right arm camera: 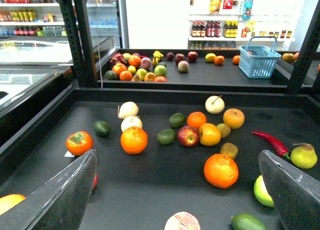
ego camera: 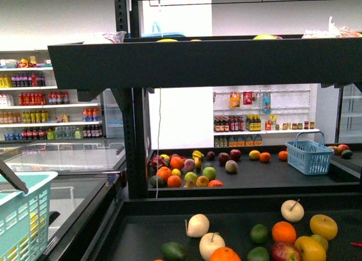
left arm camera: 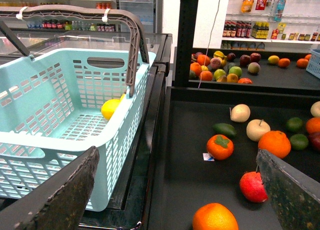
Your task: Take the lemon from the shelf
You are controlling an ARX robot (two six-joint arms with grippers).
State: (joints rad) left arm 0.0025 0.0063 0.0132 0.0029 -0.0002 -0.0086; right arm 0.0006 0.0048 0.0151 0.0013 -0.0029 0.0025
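Observation:
A bright yellow lemon (left arm camera: pixel 111 109) lies inside the light blue basket (left arm camera: pixel 60 140), and shows through its lattice (ego camera: pixel 33 222) in the front view. The basket stands left of the black tiered shelf (ego camera: pixel 203 63), beside the shelf's lower tray (left arm camera: pixel 185 160). My left gripper (left arm camera: pixel 177 190) hangs open over the tray's left rim, next to the basket, with nothing between its fingers. My right gripper (right arm camera: pixel 177 190) is open above the lower tray (right arm camera: pixel 150 185), empty, with an orange (right arm camera: pixel 220 170) lying below it. Another yellow oval fruit (ego camera: pixel 254 154) rests on the far tray.
Mixed fruit covers the lower tray: oranges, apples, avocados, a persimmon (left arm camera: pixel 220 146), a red chili (right arm camera: pixel 270 141). A small blue basket (ego camera: pixel 309 153) sits on the far tray. The upper tray overhangs. A glass-topped freezer (ego camera: pixel 62 153) stands left; bottle shelves (ego camera: pixel 51 114) line the back.

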